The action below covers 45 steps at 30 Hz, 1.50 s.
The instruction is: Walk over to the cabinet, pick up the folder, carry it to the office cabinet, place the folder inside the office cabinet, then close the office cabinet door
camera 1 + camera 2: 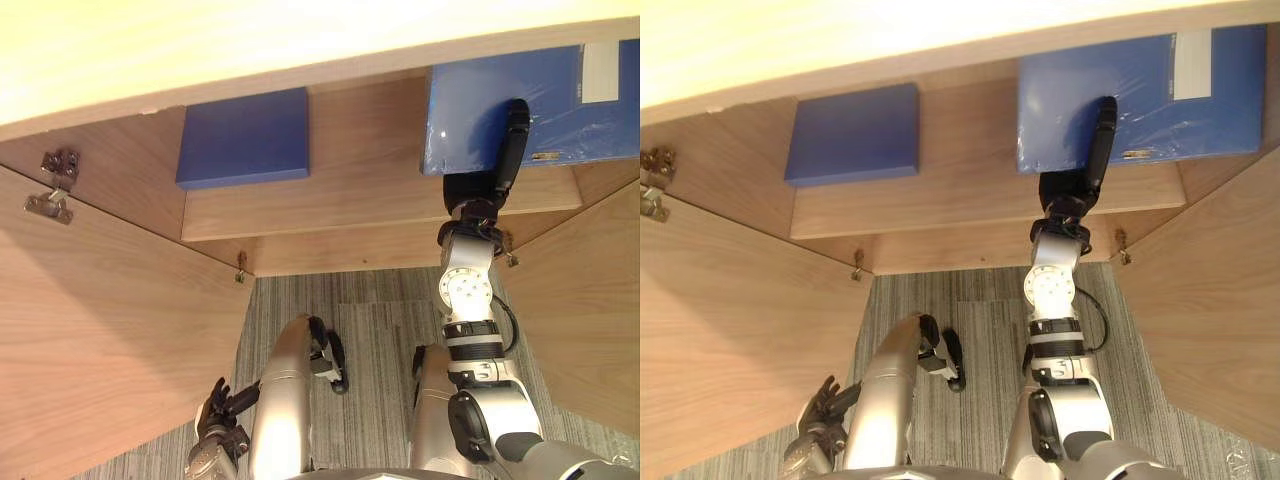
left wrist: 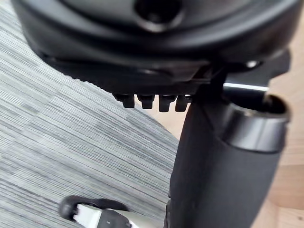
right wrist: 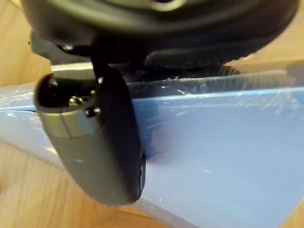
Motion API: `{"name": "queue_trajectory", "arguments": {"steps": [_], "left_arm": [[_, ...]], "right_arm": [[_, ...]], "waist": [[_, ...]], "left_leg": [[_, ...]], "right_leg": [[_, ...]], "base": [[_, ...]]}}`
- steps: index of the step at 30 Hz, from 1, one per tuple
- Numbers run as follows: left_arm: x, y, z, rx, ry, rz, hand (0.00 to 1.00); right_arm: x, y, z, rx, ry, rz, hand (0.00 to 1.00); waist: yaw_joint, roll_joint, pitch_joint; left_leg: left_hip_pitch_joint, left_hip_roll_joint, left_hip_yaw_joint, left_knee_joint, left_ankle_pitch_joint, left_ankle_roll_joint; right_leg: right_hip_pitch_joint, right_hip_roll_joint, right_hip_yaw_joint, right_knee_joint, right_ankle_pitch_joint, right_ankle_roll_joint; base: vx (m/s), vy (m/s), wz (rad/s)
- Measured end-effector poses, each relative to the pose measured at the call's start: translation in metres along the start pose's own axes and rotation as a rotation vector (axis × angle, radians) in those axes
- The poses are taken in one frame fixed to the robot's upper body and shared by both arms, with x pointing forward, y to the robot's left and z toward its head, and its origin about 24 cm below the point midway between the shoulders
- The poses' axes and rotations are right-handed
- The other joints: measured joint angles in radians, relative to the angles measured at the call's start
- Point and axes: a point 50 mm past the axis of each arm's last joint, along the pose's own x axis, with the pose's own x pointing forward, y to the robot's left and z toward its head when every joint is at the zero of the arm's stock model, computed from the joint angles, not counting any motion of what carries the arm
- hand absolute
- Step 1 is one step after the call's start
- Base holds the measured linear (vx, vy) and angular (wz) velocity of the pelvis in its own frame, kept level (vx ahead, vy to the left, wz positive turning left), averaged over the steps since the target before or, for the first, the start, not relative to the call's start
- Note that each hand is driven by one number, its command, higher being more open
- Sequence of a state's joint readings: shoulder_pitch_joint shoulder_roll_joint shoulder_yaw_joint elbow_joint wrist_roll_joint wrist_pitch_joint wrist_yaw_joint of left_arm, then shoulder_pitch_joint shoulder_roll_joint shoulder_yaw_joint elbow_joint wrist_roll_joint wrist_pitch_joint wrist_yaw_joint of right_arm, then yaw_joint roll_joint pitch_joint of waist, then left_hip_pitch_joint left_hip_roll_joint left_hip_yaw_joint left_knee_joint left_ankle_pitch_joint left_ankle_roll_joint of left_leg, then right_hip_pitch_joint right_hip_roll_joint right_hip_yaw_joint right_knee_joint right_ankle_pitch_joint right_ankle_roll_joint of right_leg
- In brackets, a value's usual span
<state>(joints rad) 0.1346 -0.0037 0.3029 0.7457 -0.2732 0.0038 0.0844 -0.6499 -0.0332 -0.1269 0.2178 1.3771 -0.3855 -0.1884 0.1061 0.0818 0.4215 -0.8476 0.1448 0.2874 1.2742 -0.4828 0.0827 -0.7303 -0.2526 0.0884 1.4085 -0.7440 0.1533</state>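
Note:
A large blue folder (image 1: 570,100) wrapped in clear film lies on the right side of the open cabinet's wooden shelf (image 1: 370,170), its near edge set back behind the shelf front. My right hand (image 1: 472,190) grips that near left corner. Its thumb (image 3: 99,142) presses down on the folder's top face (image 3: 228,156), and the fingers are hidden underneath. My left hand (image 1: 218,415) hangs low beside the left door with relaxed fingers (image 2: 152,100), holding nothing.
A smaller dark blue folder (image 1: 245,138) lies on the left of the same shelf. Both cabinet doors stand open: the left door (image 1: 110,320) with metal hinges (image 1: 55,185) and the right door (image 1: 590,310). The cabinet's light top (image 1: 200,50) overhangs. Grey striped carpet (image 1: 380,300) lies below.

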Motion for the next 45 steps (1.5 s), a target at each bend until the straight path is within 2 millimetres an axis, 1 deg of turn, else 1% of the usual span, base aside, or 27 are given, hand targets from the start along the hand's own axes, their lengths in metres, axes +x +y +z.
{"name": "queue_trajectory", "arguments": {"steps": [1,4,8,9,11,13,14,16,19,22,27,30,33,36,38,39,41,44,45], "left_arm": [[-0.001,-0.001,-0.006,0.006,0.027,-0.002,1.0],[-0.001,-0.001,-0.005,0.021,0.031,-0.002,1.0],[0.0,-0.005,-0.003,0.045,0.023,-0.013,1.0],[0.0,-0.005,-0.003,0.046,0.023,-0.014,1.0],[0.0,-0.007,-0.003,0.054,0.024,-0.02,1.0],[0.001,-0.008,-0.003,0.057,0.026,-0.023,1.0],[0.002,-0.011,-0.001,0.058,0.026,-0.03,1.0],[0.003,-0.015,-0.002,0.071,0.032,-0.036,1.0],[0.003,-0.016,-0.001,0.075,0.03,-0.029,1.0],[0.004,-0.018,-0.001,0.078,0.033,-0.03,1.0],[0.004,-0.019,-0.002,0.088,0.036,-0.018,1.0],[0.004,-0.02,-0.004,0.092,0.044,-0.008,1.0],[0.004,-0.019,-0.004,0.092,0.046,0.007,1.0],[0.004,-0.018,-0.005,0.093,0.049,0.018,1.0],[0.004,-0.017,-0.006,0.095,0.054,0.031,1.0],[0.004,-0.016,-0.007,0.095,0.056,0.034,1.0],[0.004,-0.014,-0.008,0.098,0.058,0.045,1.0],[0.003,-0.011,-0.008,0.099,0.05,0.052,1.0],[0.003,-0.009,-0.008,0.102,0.048,0.054,1.0]], "right_arm": [[0.004,0.002,-0.001,0.005,-0.005,-0.015,0.0],[0.013,-0.002,-0.008,-0.016,0.02,-0.078,0.0],[0.022,-0.023,-0.019,-0.049,0.072,-0.238,0.0],[0.023,-0.026,-0.02,-0.052,0.081,-0.26,0.0],[0.031,-0.019,-0.023,-0.038,0.097,-0.26,0.0],[0.038,-0.018,-0.023,-0.041,0.104,-0.283,0.0],[0.042,-0.016,-0.02,-0.05,0.103,-0.281,1.0],[0.047,-0.012,-0.023,-0.063,0.117,-0.296,1.0],[0.052,-0.008,-0.027,-0.059,0.125,-0.32,1.0],[0.053,-0.007,-0.025,-0.04,0.1,-0.336,1.0],[0.054,-0.006,-0.028,-0.039,0.086,-0.367,1.0],[0.052,-0.006,-0.03,-0.151,0.084,-0.373,1.0],[0.047,-0.006,-0.039,-0.258,0.097,-0.363,1.0],[0.038,-0.013,-0.045,-0.365,0.123,-0.342,1.0],[0.025,-0.015,-0.051,-0.537,0.156,-0.26,1.0],[0.022,-0.016,-0.052,-0.593,0.164,-0.236,1.0],[0.007,-0.021,-0.056,-0.801,0.208,-0.141,1.0],[-0.005,-0.028,-0.059,-0.983,0.274,-0.042,1.0],[-0.01,-0.033,-0.06,-1.054,0.308,0.005,1.0]], "waist": [[0.001,0.002,0.002],[0.003,0.006,0.005],[0.006,0.015,0.007],[0.007,0.016,0.007],[0.01,0.02,0.007],[0.019,0.022,0.007],[0.028,0.028,0.007],[0.032,0.039,0.003],[0.038,0.045,0.002],[0.05,0.052,-0.002],[0.052,0.059,-0.007],[0.05,0.064,-0.01],[0.048,0.064,-0.01],[0.046,0.064,-0.01],[0.038,0.064,-0.01],[0.034,0.064,-0.01],[0.021,0.062,-0.009],[0.005,0.058,-0.007],[-0.001,0.053,-0.003]], "left_leg": [[-0.015,-0.003,-0.001,0.007,0.0,0.0],[-0.033,-0.006,-0.002,0.012,0.003,0.005],[-0.045,-0.012,-0.01,0.017,0.003,0.006],[-0.049,-0.013,-0.012,0.018,0.004,0.007],[-0.059,-0.018,-0.022,0.025,0.005,0.008],[-0.061,-0.023,-0.024,0.025,0.006,0.01],[-0.062,-0.027,-0.026,0.025,0.007,0.011],[-0.068,-0.033,-0.028,0.025,0.01,0.013],[-0.07,-0.036,-0.029,0.025,0.012,0.014],[-0.071,-0.038,-0.031,0.024,0.013,0.015],[-0.071,-0.039,-0.032,0.02,0.014,0.016],[-0.061,-0.039,-0.034,0.012,0.014,0.016],[-0.046,-0.037,-0.032,-0.005,0.015,0.015],[-0.017,-0.032,-0.029,-0.033,0.016,0.014],[0.003,-0.027,-0.025,-0.057,0.017,0.014],[0.007,-0.027,-0.024,-0.062,0.017,0.014],[0.022,-0.026,-0.02,-0.079,0.017,0.015],[0.033,-0.024,-0.017,-0.091,0.017,0.015],[0.04,-0.021,-0.017,-0.095,0.017,0.015]], "right_leg": [[-0.013,-0.005,0.0,0.007,-0.001,0.001],[-0.028,-0.009,-0.002,0.011,-0.001,0.001],[-0.03,-0.015,-0.01,0.013,-0.001,0.001],[-0.033,-0.016,-0.012,0.014,-0.001,0.001],[-0.035,-0.025,-0.026,0.021,-0.001,0.001],[-0.035,-0.029,-0.029,0.024,-0.002,-0.001],[-0.034,-0.032,-0.031,0.025,-0.003,-0.002],[-0.035,-0.039,-0.035,0.025,-0.004,-0.003],[-0.034,-0.041,-0.037,0.025,-0.004,-0.003],[-0.034,-0.044,-0.04,0.024,-0.004,-0.003],[-0.031,-0.044,-0.044,0.015,-0.004,-0.003],[-0.018,-0.044,-0.05,0.0,-0.003,-0.002],[-0.003,-0.039,-0.051,-0.021,0.001,0.003],[0.02,-0.03,-0.054,-0.059,0.014,0.004],[0.038,-0.022,-0.057,-0.094,0.026,0.007],[0.043,-0.022,-0.057,-0.101,0.028,0.009],[0.055,-0.021,-0.059,-0.123,0.036,0.013],[0.07,-0.019,-0.062,-0.14,0.041,0.015],[0.071,-0.018,-0.063,-0.145,0.045,0.019]], "base": [[-0.02,0.038,0.11],[-0.02,0.039,0.06],[-0.02,0.012,0.05],[-0.02,0.006,0.09],[-0.02,0.002,0.13],[-0.03,-0.005,0.11],[-0.03,-0.007,0.1],[-0.03,-0.006,0.09],[-0.03,-0.013,0.04],[-0.01,-0.015,0.02],[0.0,-0.006,0.0],[0.0,-0.012,-0.01],[0.01,-0.037,-0.05],[0.03,-0.039,-0.1],[0.05,-0.025,-0.12],[0.06,-0.012,-0.05],[0.06,-0.012,-0.07],[0.04,-0.014,-0.06],[0.03,-0.021,-0.08]]}}
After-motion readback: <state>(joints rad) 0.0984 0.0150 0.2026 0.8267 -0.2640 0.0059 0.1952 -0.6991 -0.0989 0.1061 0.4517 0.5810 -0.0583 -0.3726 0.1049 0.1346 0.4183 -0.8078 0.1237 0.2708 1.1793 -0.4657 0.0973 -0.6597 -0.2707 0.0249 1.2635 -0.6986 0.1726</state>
